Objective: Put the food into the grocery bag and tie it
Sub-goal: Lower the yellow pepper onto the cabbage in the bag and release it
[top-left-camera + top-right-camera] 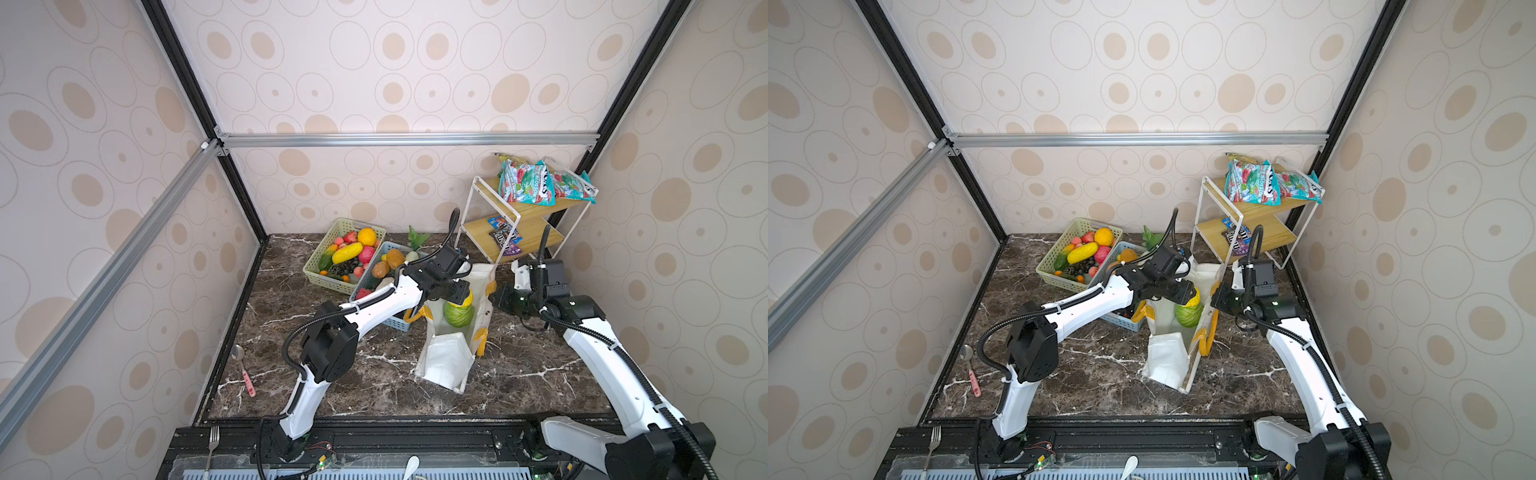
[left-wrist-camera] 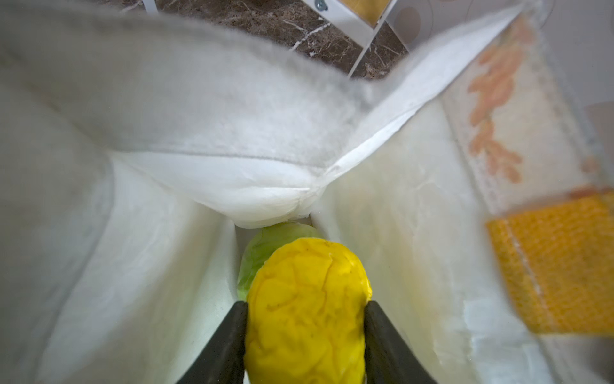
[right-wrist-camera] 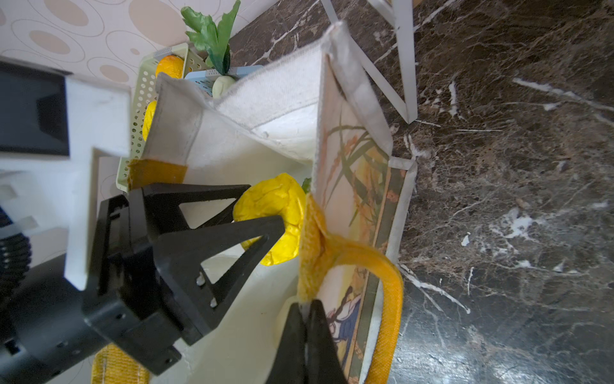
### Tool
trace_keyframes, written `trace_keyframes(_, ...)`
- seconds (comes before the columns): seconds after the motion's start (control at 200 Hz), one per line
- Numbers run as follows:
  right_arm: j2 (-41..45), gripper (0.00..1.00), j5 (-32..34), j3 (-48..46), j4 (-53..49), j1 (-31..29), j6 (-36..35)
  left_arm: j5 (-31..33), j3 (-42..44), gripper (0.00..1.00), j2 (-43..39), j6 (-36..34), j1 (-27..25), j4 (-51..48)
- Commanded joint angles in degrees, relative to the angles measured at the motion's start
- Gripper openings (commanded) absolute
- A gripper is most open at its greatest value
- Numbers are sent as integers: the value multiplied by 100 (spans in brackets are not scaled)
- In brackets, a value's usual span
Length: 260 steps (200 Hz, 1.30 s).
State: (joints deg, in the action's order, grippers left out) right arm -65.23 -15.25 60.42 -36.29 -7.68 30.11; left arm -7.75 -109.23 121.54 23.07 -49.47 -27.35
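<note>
The white grocery bag point(image 1: 446, 365) stands open mid-table, and a round green cabbage point(image 1: 457, 316) lies inside it. My left gripper point(image 2: 305, 304) reaches into the bag's mouth from the left, shut on a yellow knobbly fruit point(image 2: 307, 319) just above the cabbage point(image 2: 265, 249). In both top views the fruit point(image 1: 1196, 297) shows under the black fingers. My right gripper point(image 3: 305, 304) is shut on the bag's right rim, next to the base of a yellow-orange handle point(image 3: 392, 282). The bag's far wall folds inward point(image 2: 199, 133).
A pale green basket point(image 1: 324, 283) and a light blue basket point(image 1: 397, 324) hold more toy produce behind and left of the bag. A white shelf rack point(image 1: 511, 220) with snack packets point(image 1: 528, 183) stands at the back right. A spoon point(image 1: 245, 370) lies at the table's left edge.
</note>
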Motion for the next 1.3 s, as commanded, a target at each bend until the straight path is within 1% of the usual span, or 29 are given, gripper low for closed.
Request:
trace_keyframes(0.0,72,0,-40,24,65,21,-31,302,-171,51,153,-119,-95,-52)
trace_keyframes(0.2,90,0,-39,-11,80,15,-31,414,-64,51,394,-85,-124,18)
trace_keyframes(0.365,98,0,-38,-31,81,21,-50,475,47,53,500,-13,-128,142)
trace_keyframes(0.48,107,0,-35,-31,75,21,-49,486,88,60,569,54,-139,169)
trace_keyframes(0.615,127,0,-23,-35,27,21,-66,480,216,68,469,162,-140,285)
trace_keyframes(0.7,140,0,-4,-40,5,21,-76,506,194,76,417,202,-137,309)
trace_keyframes(0.865,168,0,-10,-92,-10,19,-67,585,64,82,263,251,-136,268)
trace_keyframes(1.12,206,0,8,-77,-44,17,-60,804,-507,86,-23,139,-116,16)
trace_keyframes(1.296,196,0,2,-57,-88,21,-58,907,-755,86,-183,86,-63,-94)
